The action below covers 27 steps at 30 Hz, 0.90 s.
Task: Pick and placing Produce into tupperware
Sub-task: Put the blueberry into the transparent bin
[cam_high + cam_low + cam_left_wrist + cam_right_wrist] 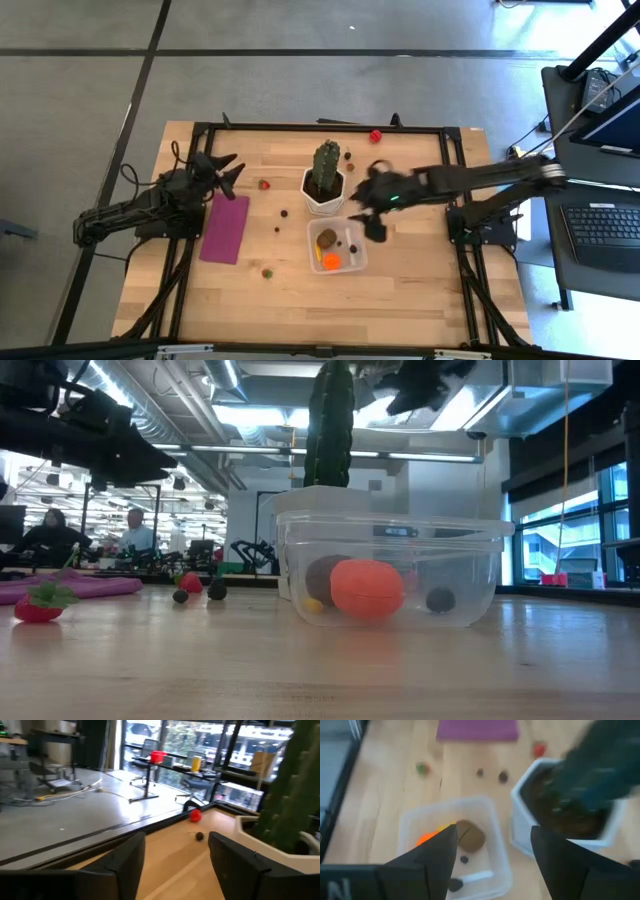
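Tupperware (pixel 338 247) sits on the table (pixel 420 290), just in front of the white pot (pixel 324 193) with the cactus (pixel 327 160). Inside the tupperware: an orange piece (pixel 331 261), a brown piece (pixel 327 238), a small dark piece (pixel 352 246). The low view shows the orange piece (pixel 366 589) against the tupperware's front wall.

Right gripper (pixel 374 212) hangs above the tupperware's right edge, beside the pot. Fingers (pixel 427 862) are spread apart, nothing between them; the tupperware (pixel 455 845) lies below.

Left gripper (pixel 226 172) sits well left of the pot, over the far end of the magenta mat (pixel 225 227). Fingers (pixel 120 865) are apart and empty.

Loose produce: a strawberry (pixel 264 184) between mat and pot, a dark piece (pixel 283 212) left of the pot, a red-green piece (pixel 267 271) left of the tupperware, a red piece (pixel 375 135) at the table's far edge behind the pot.
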Motion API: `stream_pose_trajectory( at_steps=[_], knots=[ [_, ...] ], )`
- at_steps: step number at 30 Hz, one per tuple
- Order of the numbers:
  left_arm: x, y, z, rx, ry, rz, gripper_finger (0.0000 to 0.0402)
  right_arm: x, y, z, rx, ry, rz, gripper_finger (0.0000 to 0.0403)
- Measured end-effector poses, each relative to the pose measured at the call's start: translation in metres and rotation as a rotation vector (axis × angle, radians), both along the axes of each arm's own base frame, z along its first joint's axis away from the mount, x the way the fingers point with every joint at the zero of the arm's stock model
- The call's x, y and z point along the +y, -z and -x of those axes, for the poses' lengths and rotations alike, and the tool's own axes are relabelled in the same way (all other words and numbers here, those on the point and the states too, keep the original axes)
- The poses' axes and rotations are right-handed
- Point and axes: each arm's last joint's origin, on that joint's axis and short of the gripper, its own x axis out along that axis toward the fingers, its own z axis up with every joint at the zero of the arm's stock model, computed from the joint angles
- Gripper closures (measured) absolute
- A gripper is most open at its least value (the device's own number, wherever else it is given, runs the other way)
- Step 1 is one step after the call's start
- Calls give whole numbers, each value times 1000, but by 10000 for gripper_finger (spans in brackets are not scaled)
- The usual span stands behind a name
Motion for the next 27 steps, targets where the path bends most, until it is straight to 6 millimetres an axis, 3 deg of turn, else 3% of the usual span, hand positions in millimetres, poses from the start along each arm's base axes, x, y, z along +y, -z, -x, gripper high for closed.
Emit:
stream_pose_trajectory(
  at_steps=[5, 11, 21, 27],
  knots=[
    [-2, 0, -2, -1, 111, 3, 135, -12, -3, 51, -213, 18, -1, 150],
    [-8, 0, -5, -16, 340, 30, 95, -21, 14, 85, -370, 42, 0, 150],
    [-14, -1, -7, -125, 525, 243, 96, -31, 40, 94, -367, 77, 31, 150],
    [-14, 0, -8, -96, 531, 227, 97, -39, 44, 94, -368, 115, 58, 150]
  ],
)
